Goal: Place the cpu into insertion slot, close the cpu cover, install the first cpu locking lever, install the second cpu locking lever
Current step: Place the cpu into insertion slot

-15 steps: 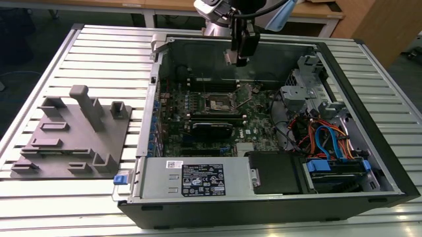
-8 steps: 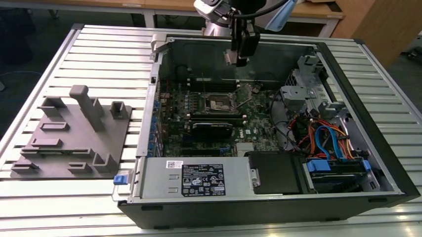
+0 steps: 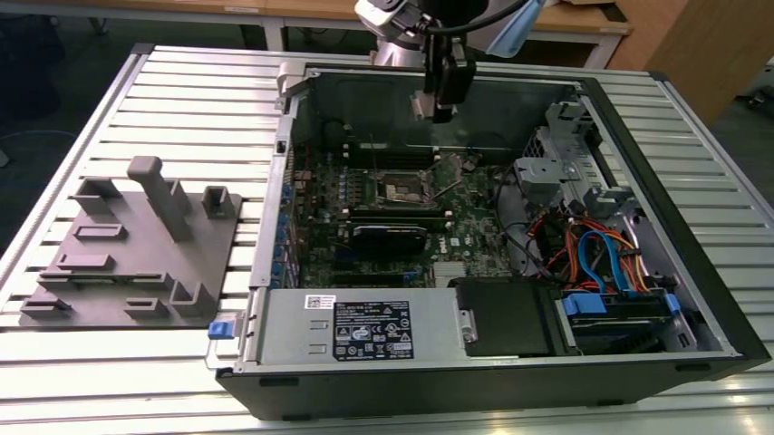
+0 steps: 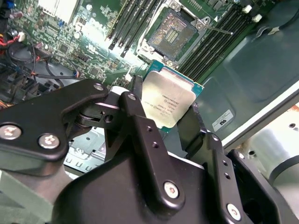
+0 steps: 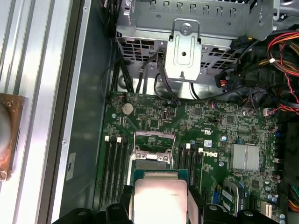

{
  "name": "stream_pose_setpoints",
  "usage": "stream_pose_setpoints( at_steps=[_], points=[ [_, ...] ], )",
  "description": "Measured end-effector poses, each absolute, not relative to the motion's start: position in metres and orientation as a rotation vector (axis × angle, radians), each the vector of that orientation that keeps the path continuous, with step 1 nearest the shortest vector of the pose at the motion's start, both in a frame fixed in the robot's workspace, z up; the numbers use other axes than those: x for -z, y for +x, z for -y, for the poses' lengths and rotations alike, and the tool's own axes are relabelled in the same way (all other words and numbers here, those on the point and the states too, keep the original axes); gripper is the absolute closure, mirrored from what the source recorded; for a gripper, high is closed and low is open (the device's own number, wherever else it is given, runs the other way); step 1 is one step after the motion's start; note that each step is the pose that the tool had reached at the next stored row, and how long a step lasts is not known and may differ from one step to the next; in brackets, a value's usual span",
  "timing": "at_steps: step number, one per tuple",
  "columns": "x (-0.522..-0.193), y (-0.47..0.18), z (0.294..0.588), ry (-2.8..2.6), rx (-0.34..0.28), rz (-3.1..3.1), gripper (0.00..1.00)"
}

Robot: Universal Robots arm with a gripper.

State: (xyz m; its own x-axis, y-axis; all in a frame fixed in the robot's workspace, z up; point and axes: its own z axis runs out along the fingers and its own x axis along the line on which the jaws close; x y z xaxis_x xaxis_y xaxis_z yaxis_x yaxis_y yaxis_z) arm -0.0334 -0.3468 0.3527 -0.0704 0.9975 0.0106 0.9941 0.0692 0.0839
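Basically, slatted metal worktop (image 3: 121, 390) carrying an open computer case (image 3: 362, 399), with a grey fixture plate (image 3: 121, 272) beside it at the exterior view's left. Inside the case, green motherboard (image 3: 472, 237) lying flat. Over the far part of the case in the exterior view, gripper (image 3: 441, 107) hanging well above the board. In the second wrist view, fingers (image 4: 192, 128) narrowed onto the cpu (image 4: 170, 98), pinching two opposite edges, silver top facing the camera. So the cpu up in the air, clear of the board, near but not over the insertion slot (image 4: 173, 35). Dark pin field of that slot exposed, silvery rim around it. In the first wrist view, thin cpu cover (image 5: 154, 140) seemingly tipped up off the slot, hard to confirm. One thin locking lever (image 4: 215, 29) sticking out sideways, apparently released. Step in hand, by judgement: placing the cpu. To do it well: keep the chip level, square its corners to the rim, match its orientation to the slot, come straight down, no sliding across pins, no pressing; let go only once flat.
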Motion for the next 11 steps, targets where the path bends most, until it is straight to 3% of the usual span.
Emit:
stream_pose_setpoints(
  at_steps=[11],
  points=[
    [-0.3516, -0.0334, 0.3468, 2.180, -0.103, -2.187, 0.46]
  ],
)
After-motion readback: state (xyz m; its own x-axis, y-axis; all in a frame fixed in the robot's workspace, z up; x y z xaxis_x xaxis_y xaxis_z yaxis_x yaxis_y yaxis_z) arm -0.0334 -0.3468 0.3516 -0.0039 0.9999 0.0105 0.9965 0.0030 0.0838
